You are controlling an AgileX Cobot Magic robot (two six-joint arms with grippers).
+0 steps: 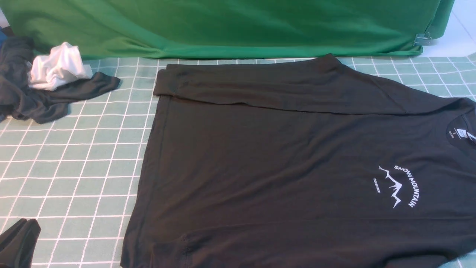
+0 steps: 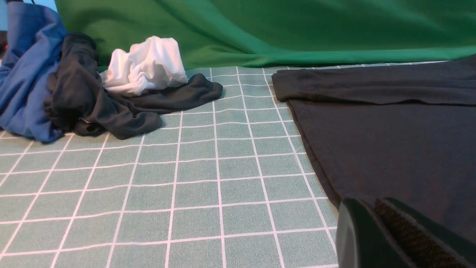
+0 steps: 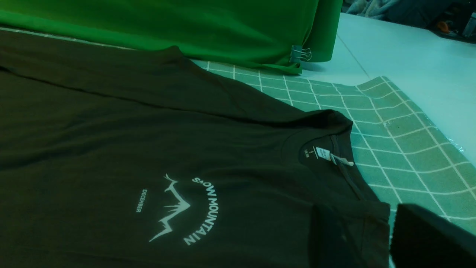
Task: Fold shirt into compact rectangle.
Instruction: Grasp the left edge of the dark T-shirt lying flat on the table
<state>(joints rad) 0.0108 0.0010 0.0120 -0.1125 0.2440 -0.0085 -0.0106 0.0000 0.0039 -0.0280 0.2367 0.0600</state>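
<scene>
Black shirt (image 1: pixel 297 156) spread on the checked tabletop (image 1: pixel 74 167), right of centre.
Its far side is folded over, collar (image 1: pixel 463 128) to the right. Left gripper (image 2: pixel 375 223) is closed on nothing, near the hem (image 2: pixel 316 175); right gripper (image 3: pixel 427 238): I cannot tell.

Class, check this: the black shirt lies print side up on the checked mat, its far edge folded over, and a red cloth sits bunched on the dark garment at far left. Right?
Not quite. The bunched cloth is white, not red; the front view shows it on the dark garment. The shirt on the mat is as stated.
</scene>
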